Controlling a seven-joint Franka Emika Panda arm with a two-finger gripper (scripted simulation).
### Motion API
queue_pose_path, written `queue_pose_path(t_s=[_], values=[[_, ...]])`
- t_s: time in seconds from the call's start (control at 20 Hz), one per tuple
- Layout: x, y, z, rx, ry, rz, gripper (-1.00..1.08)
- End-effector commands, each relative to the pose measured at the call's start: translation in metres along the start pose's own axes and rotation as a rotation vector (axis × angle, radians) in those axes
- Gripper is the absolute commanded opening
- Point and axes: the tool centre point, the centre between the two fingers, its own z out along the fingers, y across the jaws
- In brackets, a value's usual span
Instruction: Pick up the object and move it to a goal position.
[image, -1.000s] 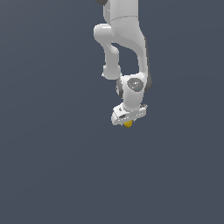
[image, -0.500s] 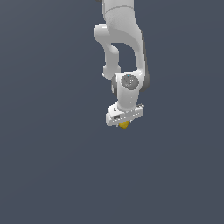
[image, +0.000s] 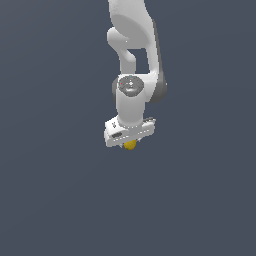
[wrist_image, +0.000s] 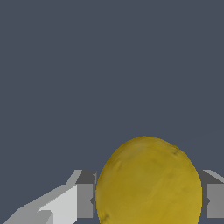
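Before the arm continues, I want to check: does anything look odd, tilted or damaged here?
Nothing stands out. The yellow lump sits squarely between the gripper fingers, intact, with only plain dark background around it.

A plain dark blue-grey backdrop (image: 55, 190) is seen across the whole exterior view, flat and even in tone. No edge, corner or seam is shown on it. The same blue-grey backdrop (wrist_image: 109, 65) is seen in the wrist view. Whether it is a floor or a wall cannot be told.
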Motion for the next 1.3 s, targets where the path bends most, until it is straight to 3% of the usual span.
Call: queue_pose_path(t_s=[0.0,0.55,1.25], values=[[0.008,0.02,-0.018,0.0,0.001,-0.001,-1.0],[0.038,0.09,-0.079,0.0,0.001,-0.001,-1.0],[0.066,0.15,-0.13,-0.001,0.0,-0.001,-1.0]])
